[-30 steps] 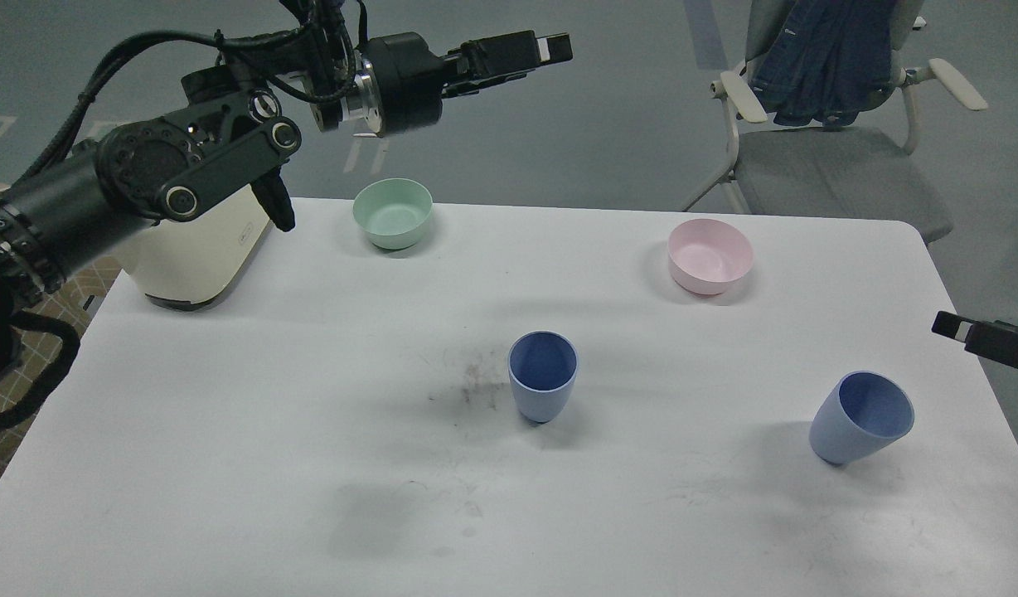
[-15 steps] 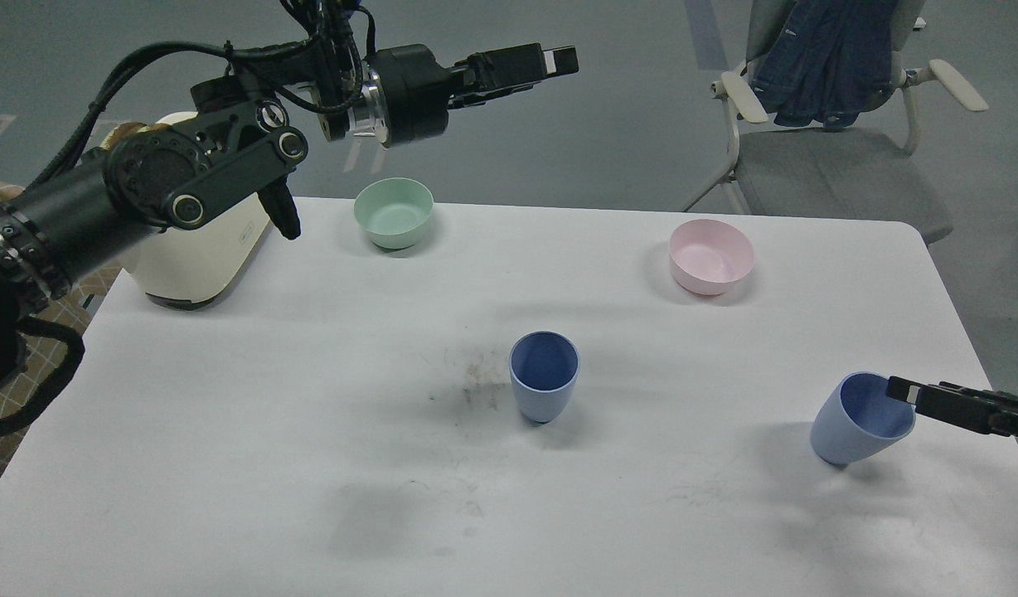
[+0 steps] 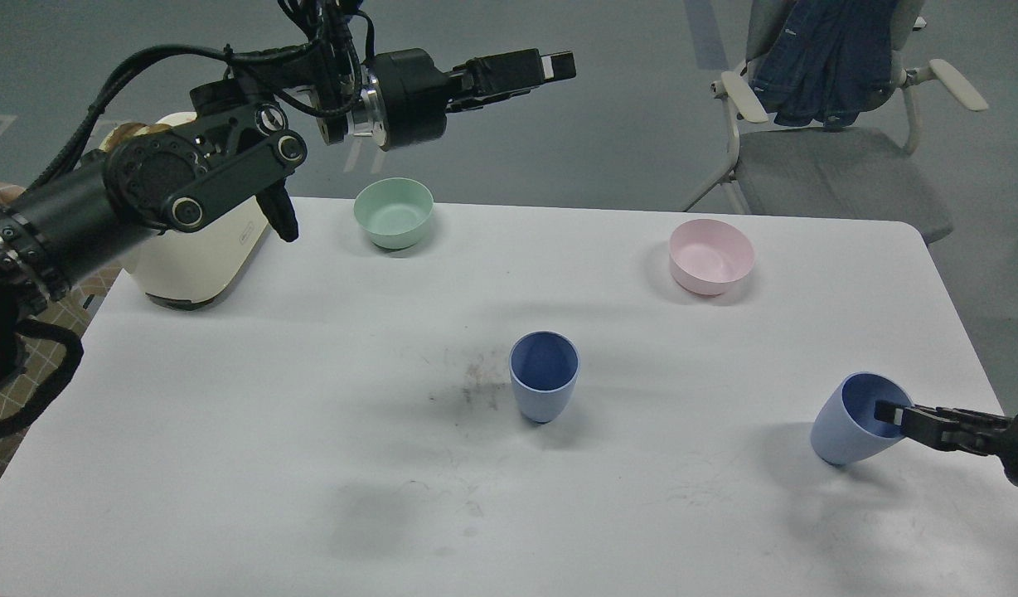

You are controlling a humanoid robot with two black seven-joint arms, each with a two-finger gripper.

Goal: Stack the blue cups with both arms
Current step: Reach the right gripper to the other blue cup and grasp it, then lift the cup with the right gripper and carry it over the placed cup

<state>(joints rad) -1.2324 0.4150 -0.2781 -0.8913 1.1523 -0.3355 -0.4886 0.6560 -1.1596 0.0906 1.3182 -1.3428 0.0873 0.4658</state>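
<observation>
While the left pincer (image 3: pixel 559 66) stays high up and far back, the right pincer (image 3: pixel 886 412) has moved lower and further in than half a second ago. Its tip now pokes over the rim into the mouth of the near blue cup (image 3: pixel 853 423), which stands upright on the white tabletop (image 3: pixel 310 464). I cannot tell if the right pincer is open or closed. The other blue cup (image 3: pixel 544 377) stands upright, well to the left of that pincer and in the same spot as before. Farther back sit the pink bowl (image 3: pixel 712 257) and the green bowl (image 3: pixel 393 213). The green bowl is below the left pincer; whether that one is open I cannot tell.
</observation>
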